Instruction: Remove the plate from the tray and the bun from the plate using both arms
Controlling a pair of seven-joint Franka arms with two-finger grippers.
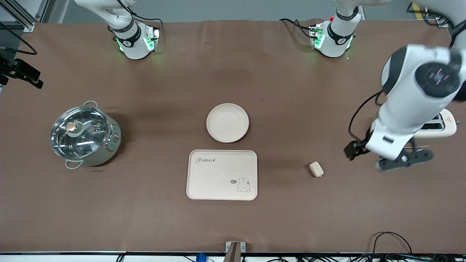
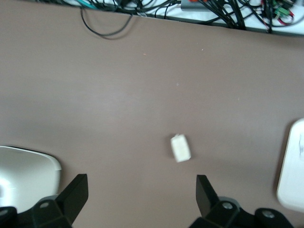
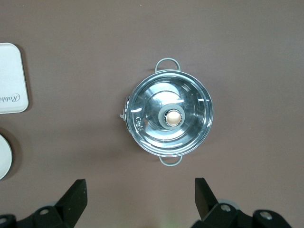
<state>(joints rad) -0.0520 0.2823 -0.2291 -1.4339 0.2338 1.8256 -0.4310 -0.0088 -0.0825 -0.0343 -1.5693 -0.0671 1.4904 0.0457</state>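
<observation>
The round cream plate lies on the table's middle, just farther from the front camera than the rabbit tray. The small pale bun lies on the bare table toward the left arm's end; it also shows in the left wrist view. My left gripper hangs over the table between the bun and the toaster, open and empty. My right gripper is open and empty, high over the table beside the pot; it shows at the left edge of the front view. The plate's edge shows in the right wrist view.
A steel pot with a glass lid stands toward the right arm's end, also in the right wrist view. A white toaster stands at the left arm's end, partly hidden by that arm. Cables run along the table's front edge.
</observation>
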